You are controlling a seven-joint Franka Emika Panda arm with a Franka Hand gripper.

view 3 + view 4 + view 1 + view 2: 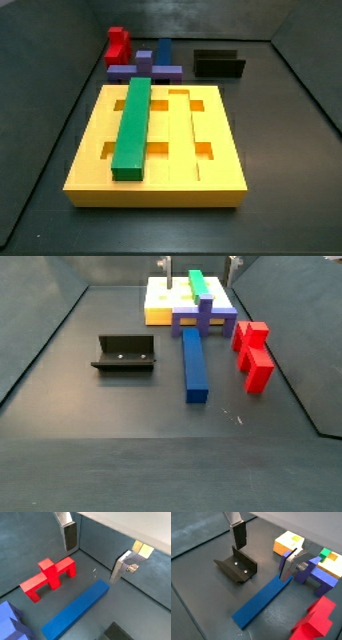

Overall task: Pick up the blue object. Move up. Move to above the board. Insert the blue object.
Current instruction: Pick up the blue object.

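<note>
The blue object is a long dark blue bar lying flat on the dark floor, one end near the board. It also shows in both wrist views and, partly hidden, in a side view. The board is a large yellow grooved slab; it also shows in the other side view and in a wrist view. My gripper is open and empty, high above the middle of the bar. Nothing is between its fingers.
A green bar lies in a groove of the board. A purple cross-shaped block stands at the board's end, touching the blue bar's end. A red block lies on one side of the bar, the fixture on the other.
</note>
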